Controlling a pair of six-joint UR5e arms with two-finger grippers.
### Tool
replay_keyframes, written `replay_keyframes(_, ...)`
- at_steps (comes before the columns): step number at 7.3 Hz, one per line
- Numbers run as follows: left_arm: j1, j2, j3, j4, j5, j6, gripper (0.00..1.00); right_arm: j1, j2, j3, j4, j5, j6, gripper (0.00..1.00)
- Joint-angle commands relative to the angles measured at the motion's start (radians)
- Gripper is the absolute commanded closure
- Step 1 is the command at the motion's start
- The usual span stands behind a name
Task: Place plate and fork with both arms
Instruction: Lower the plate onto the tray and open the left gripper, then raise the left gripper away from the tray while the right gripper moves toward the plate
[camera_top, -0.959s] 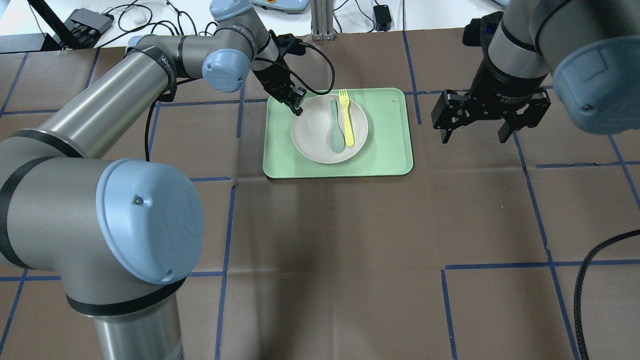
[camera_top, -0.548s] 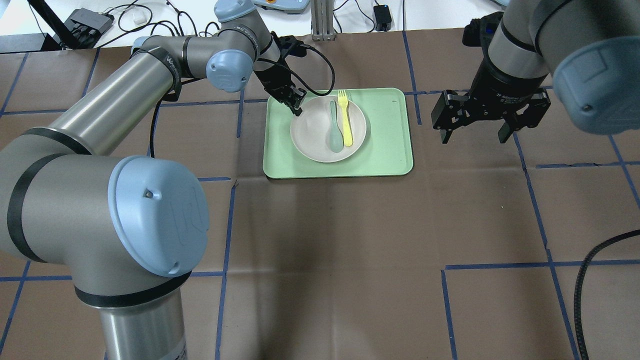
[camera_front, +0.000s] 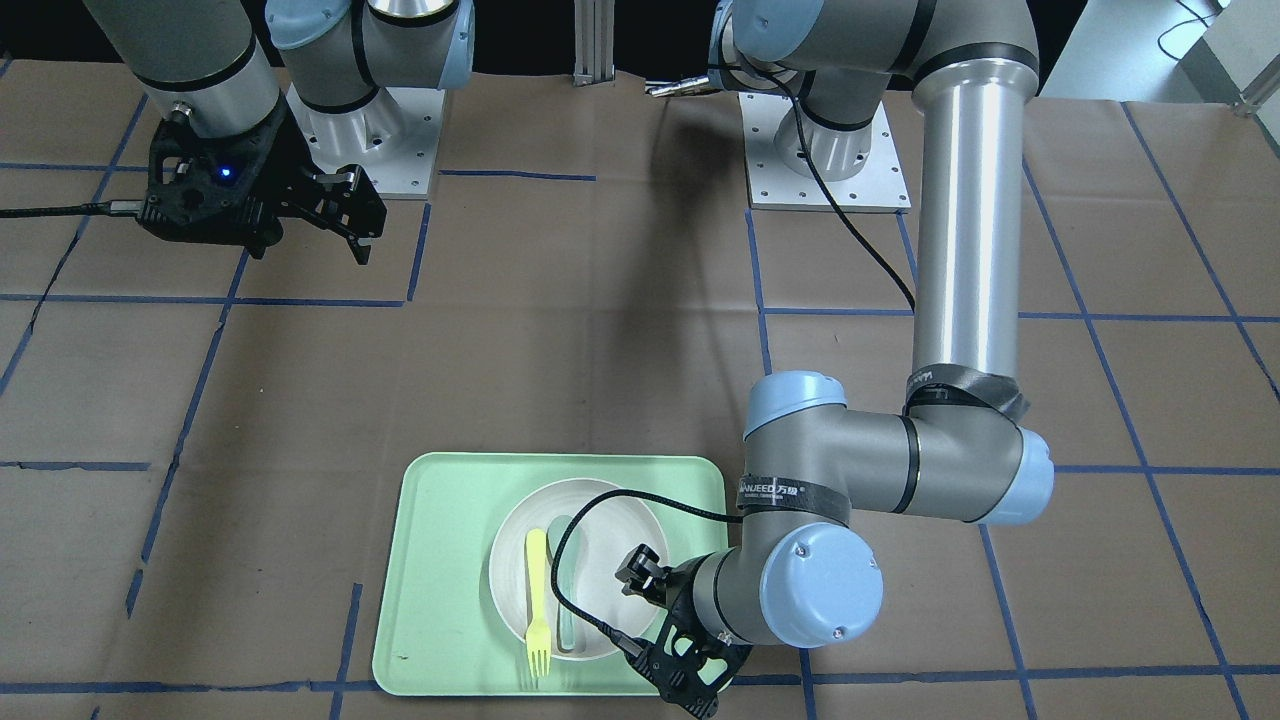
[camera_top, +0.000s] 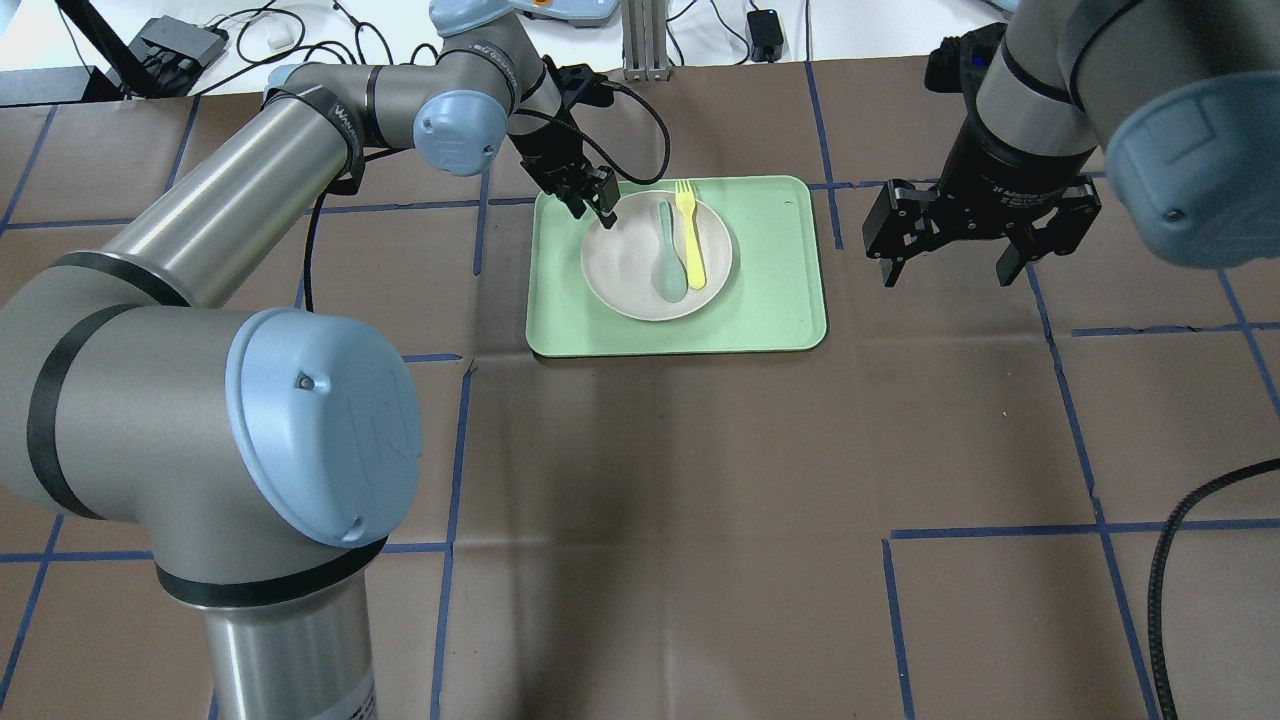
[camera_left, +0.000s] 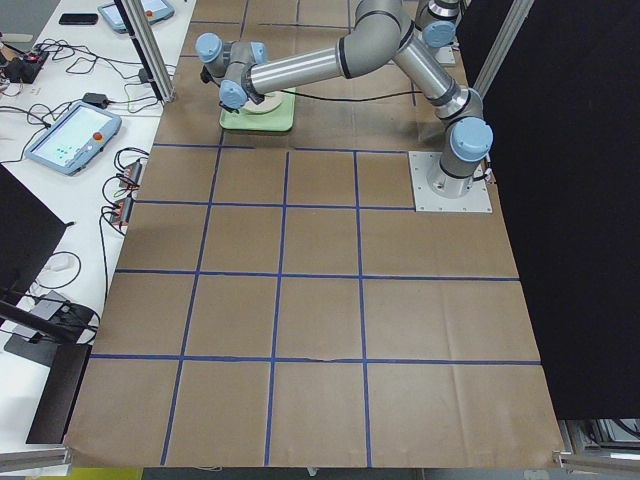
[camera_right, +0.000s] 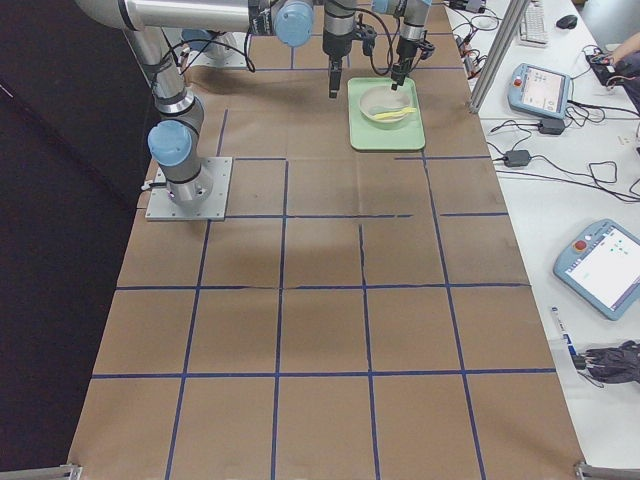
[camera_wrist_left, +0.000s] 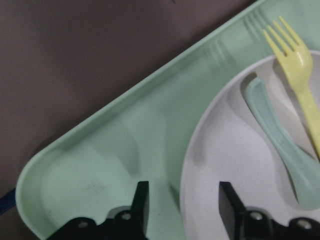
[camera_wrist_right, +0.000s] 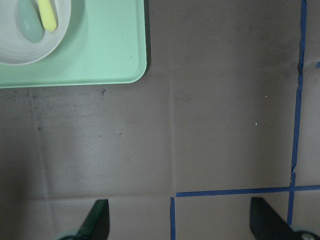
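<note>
left tool (camera_top: 595, 207) at the plate (camera_top: 630, 275) rim, plate just set down on the tray
its fingers stand apart astride the rim; right tool (camera_top: 945, 255) spread wide over the table (camera_top: 700, 500), well apart. the fork (camera_top: 690, 240) lies in the plate, on the tray (camera_top: 780, 300).

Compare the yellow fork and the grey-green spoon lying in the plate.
The fork is bright yellow; the spoon is grey-green. The fork's tines point away from the robot and overhang the plate rim; the spoon's bowl lies toward the robot, wholly inside the plate. Both lie flat, side by side.
</note>
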Motion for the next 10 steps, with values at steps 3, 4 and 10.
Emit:
replay_keyframes(3, 0.045, 0.302, -0.019, -0.417, 0.132, -0.003, 0.00, 0.000, 0.000, 0.000, 0.000, 0.000, 0.000, 0.00)
replay_keyframes(4, 0.060, 0.391, -0.028, -0.526, 0.188, -0.006, 0.00, 0.000, 0.000, 0.000, 0.000, 0.000, 0.000, 0.00)
replay_keyframes(10, 0.077, 0.887, -0.478, -0.541, 0.234, -0.291, 0.01, 0.003, 0.006, -0.009, -0.015, 0.002, 0.006, 0.00)
